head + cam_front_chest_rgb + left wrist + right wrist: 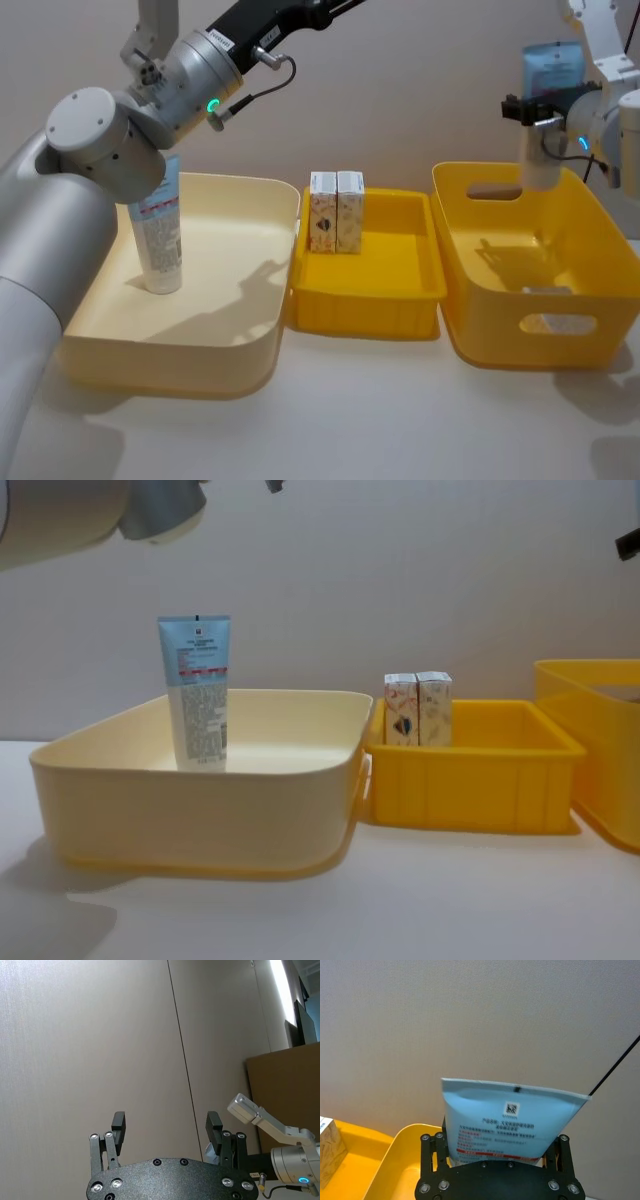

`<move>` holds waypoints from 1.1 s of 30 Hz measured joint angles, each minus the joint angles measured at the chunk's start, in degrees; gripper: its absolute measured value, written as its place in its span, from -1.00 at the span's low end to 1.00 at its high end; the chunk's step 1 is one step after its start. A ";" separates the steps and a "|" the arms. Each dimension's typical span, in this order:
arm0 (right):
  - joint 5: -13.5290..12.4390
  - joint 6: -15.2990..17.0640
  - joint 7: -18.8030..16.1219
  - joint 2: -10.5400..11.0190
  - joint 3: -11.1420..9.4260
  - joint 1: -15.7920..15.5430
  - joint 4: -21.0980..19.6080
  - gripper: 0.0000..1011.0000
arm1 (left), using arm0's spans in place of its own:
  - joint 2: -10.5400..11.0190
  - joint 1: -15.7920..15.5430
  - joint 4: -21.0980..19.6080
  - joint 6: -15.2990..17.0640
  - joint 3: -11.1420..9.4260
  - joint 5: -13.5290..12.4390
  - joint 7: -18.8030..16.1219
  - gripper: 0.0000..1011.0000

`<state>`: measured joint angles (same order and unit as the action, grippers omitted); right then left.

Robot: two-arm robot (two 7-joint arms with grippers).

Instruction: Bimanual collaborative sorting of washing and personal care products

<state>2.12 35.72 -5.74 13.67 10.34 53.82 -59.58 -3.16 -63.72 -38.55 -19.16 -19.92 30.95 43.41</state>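
- Nearest us, a cream bin (200,825) holds one upright tube (197,692).
- Our right gripper (496,1157) pinches a second tube (510,1120), seemingly above the deep yellow bin (530,325) at three o'clock.
- Our left gripper (166,1130), raised, gapes wide, holding nothing.
- Two cartons (336,211) stand touching in the yellow tray (365,295).

A blue-and-white tube (160,235) stands upright in the cream bin (225,345) on the left, partly hidden by the left arm (100,140). Two small cartons (336,211) stand touching in the low yellow tray (365,300). The right gripper (545,105) holds another tube (548,120) above the tall yellow bin (480,320).
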 joint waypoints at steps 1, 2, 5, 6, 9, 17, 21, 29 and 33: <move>0.00 0.01 0.04 -0.01 -0.02 0.00 0.02 0.85 | 0.00 0.00 0.00 0.00 0.00 0.00 0.00 0.98; 0.00 0.04 0.06 -0.02 -0.04 0.00 0.05 0.87 | 0.00 0.00 0.00 0.00 0.00 0.00 0.00 0.98; 0.00 0.16 0.12 -0.04 -0.11 0.00 0.17 0.98 | 0.00 0.00 0.00 0.00 0.00 0.00 0.00 0.98; 0.00 0.17 0.13 -0.04 -0.12 0.00 0.17 0.98 | 0.00 0.00 0.00 0.00 0.00 0.00 0.00 0.98; 0.00 0.25 0.18 -0.06 -0.16 0.01 0.23 0.98 | 0.00 0.00 0.00 0.00 0.00 0.00 0.00 0.98; 0.00 0.35 0.26 -0.10 -0.19 0.00 0.31 0.99 | 0.00 0.00 0.00 0.00 0.00 0.00 0.00 0.98; 0.00 0.36 0.29 -0.11 -0.22 0.01 0.34 0.99 | 0.00 -0.01 0.00 0.00 0.00 0.00 0.00 0.98; 0.00 0.99 -0.18 -0.02 -0.11 0.09 0.46 0.99 | 0.00 0.00 0.00 0.00 0.00 0.00 0.00 0.98; 0.01 2.18 -1.40 0.26 0.32 0.40 0.69 0.99 | 0.00 -0.01 0.00 0.00 0.00 0.00 0.00 0.98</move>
<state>2.13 37.89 -7.14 13.93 10.66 54.22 -58.90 -3.16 -63.73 -38.55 -19.17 -19.91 30.95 43.41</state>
